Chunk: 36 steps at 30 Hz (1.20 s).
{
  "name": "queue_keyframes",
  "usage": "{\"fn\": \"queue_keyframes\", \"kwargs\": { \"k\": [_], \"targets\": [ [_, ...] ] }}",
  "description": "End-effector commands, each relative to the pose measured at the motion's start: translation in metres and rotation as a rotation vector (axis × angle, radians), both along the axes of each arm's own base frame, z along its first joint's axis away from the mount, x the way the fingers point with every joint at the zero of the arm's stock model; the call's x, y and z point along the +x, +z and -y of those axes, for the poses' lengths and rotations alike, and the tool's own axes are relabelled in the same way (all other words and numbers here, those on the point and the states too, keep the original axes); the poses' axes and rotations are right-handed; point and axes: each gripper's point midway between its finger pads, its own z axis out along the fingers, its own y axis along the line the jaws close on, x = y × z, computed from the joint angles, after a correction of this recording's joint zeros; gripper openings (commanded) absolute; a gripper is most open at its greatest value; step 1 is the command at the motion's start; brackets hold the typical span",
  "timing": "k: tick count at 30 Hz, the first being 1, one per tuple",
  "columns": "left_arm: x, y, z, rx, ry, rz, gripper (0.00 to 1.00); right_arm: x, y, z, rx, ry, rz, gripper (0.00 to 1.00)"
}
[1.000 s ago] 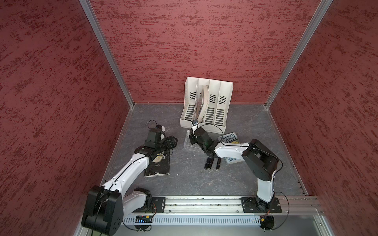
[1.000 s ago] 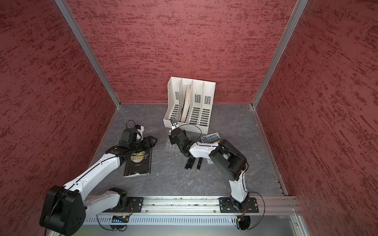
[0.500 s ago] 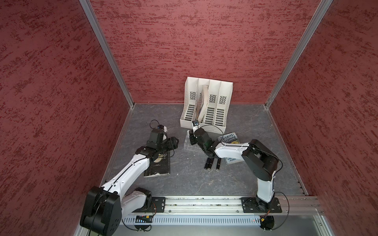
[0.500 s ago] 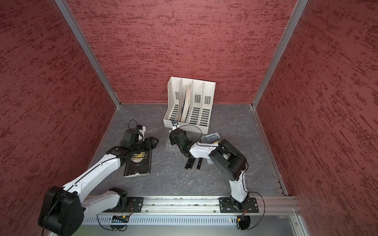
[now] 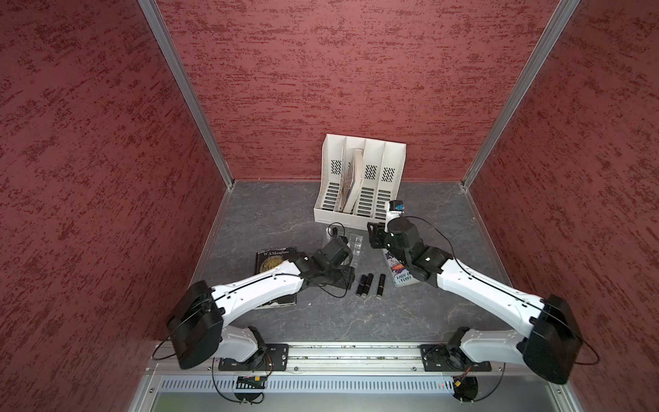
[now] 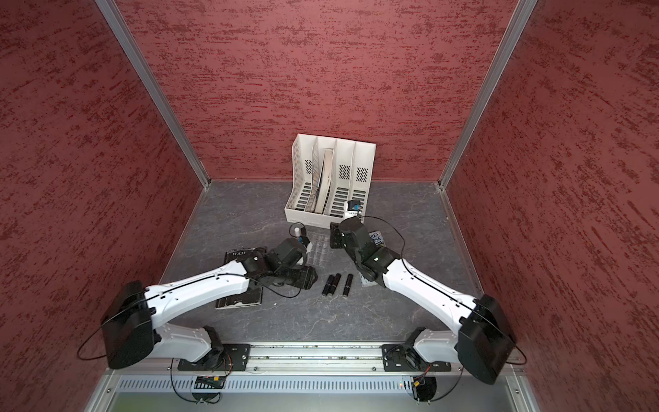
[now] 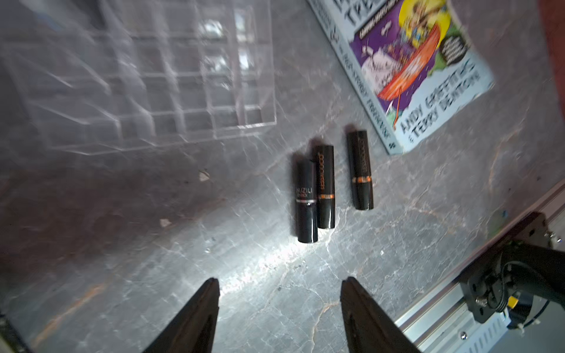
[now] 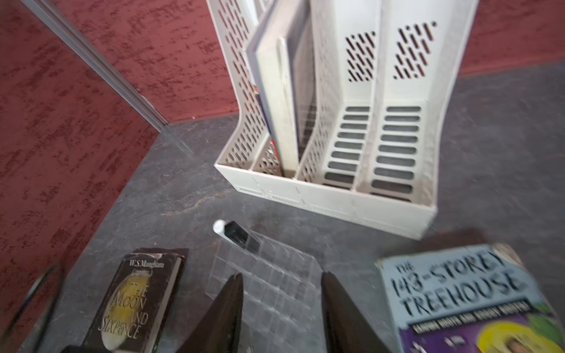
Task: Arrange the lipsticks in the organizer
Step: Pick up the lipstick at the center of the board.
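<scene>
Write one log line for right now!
left end effector: open, empty | right end effector: open, by organizer | three black lipsticks: lying on table | two lipsticks: in organizer

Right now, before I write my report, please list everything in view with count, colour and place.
Clear acrylic grid organizer: one, clear, table centre.
Glossy black lipstick tubes, lying: three, black, on table near organizer.
Lipstick tubes, standing: two, white and black, organizer corner cells.
White slotted file rack: one, white, back wall, books inside.
Dark hardcover book: one, black, partly beneath left arm.
Light blue paperback book: one, blue, partly beneath right arm.
Left arm: one, white-black, jaws open, empty.
Right arm: one, white-black, jaws open, empty.
</scene>
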Motion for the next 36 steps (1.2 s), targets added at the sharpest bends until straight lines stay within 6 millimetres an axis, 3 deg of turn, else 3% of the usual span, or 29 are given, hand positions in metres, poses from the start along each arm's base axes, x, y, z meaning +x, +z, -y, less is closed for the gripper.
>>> {"fn": "queue_keyframes", "kwargs": {
  "k": [1, 5, 9, 36],
  "targets": [
    [-0.002, -0.009, 0.012, 0.032, -0.026, -0.071, 0.62, -0.031, -0.051, 0.033, -0.052, -0.051, -0.214, 0.42],
    [0.003, -0.024, 0.03, 0.091, -0.067, -0.127, 0.54, -0.035, -0.066, 0.052, -0.009, -0.092, -0.26, 0.37],
    [0.004, -0.034, 0.039, 0.115, -0.1, -0.163, 0.48, -0.035, -0.072, 0.055, -0.004, -0.095, -0.267, 0.35],
    [0.007, -0.067, 0.048, 0.297, -0.176, -0.179, 0.42, -0.035, -0.078, 0.068, -0.008, -0.112, -0.269, 0.31]
  ]
}}
